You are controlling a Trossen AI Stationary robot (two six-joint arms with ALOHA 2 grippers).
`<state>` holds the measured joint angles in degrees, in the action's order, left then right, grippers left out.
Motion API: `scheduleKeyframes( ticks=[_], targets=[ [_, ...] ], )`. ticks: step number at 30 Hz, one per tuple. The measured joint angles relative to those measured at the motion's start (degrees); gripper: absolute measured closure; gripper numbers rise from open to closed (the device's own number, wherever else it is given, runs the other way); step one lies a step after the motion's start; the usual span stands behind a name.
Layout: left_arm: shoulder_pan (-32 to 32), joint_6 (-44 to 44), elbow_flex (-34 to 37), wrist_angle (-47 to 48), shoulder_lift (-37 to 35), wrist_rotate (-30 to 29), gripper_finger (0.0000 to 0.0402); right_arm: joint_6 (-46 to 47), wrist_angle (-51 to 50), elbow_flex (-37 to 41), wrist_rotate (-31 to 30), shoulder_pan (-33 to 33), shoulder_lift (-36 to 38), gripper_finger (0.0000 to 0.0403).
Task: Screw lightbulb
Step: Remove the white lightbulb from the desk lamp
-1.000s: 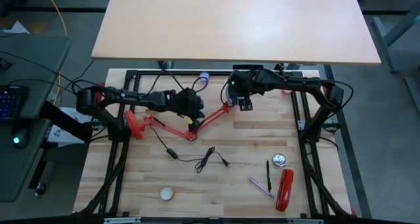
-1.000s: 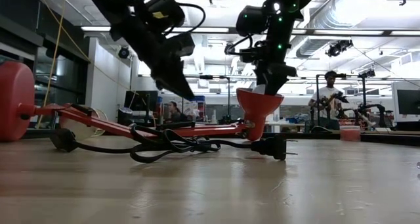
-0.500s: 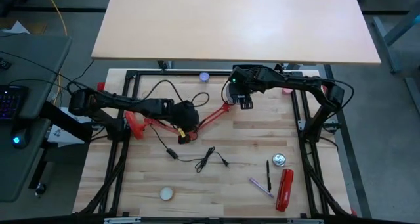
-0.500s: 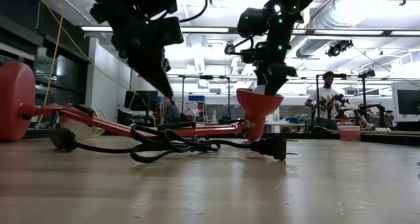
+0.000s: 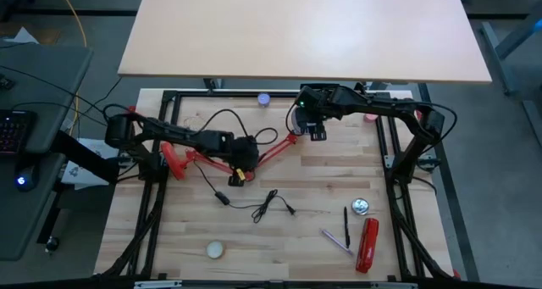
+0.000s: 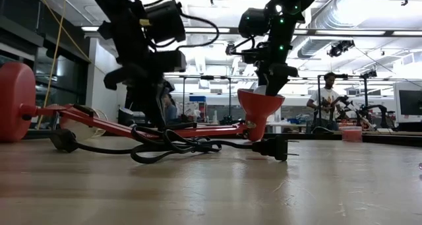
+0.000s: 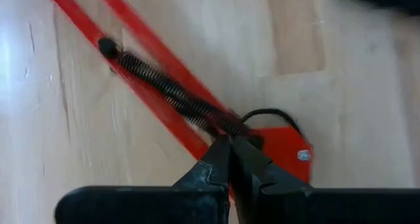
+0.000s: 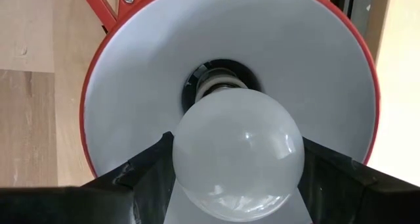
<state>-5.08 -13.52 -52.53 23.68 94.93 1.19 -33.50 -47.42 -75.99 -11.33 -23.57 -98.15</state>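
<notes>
Right tool [image 8: 236,178] clamps the lightbulb [image 8: 237,152] inside the lamp shade [image 8: 131,66], apparently socketed; overhead hides it.

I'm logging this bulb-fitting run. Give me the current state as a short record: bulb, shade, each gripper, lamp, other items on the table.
bulb: lightbulb between the right gripper's fingers, base at the socket inside the shade
shade: red shade, white inside, mouth facing the right wrist camera
right gripper: shut on the lightbulb at the shade
left gripper: shut, down at the lamp's spring-and-arm joint
lamp: red lamp lying on the table, black cord beside it
other: red tool, pens, cream ball
</notes>
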Motion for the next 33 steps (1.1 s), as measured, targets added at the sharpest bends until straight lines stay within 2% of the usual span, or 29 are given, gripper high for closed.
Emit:
scheduleKeyframes(
  ticks=[6,13,17,30,33],
  targets=[
    [-0.1,3.8,-0.1,0.4,2.6,-0.1,0.0401,1.1,-0.2,0.0,-0.1,0.1,0.0,0.0135],
    [-0.1,9.3,0.1,-1.4,2.5,-0.3,0.0402,18.9,-0.2,0.0,0.7,0.1,0.0,0.0135],
    [-0.1,11.4,0.2,-2.3,2.5,-0.5,0.0402,35.7,-0.3,0.0,0.9,0.1,0.0,0.0135],
    [-0.1,13.5,0.3,-3.4,2.7,-0.7,0.0402,100.3,0.6,0.0,4.0,0.0,0.0,0.0135],
    [-0.1,13.9,0.3,-3.5,2.7,-0.7,0.0402,111.0,1.1,0.0,4.3,0.0,0.0,0.0135]
  ],
)
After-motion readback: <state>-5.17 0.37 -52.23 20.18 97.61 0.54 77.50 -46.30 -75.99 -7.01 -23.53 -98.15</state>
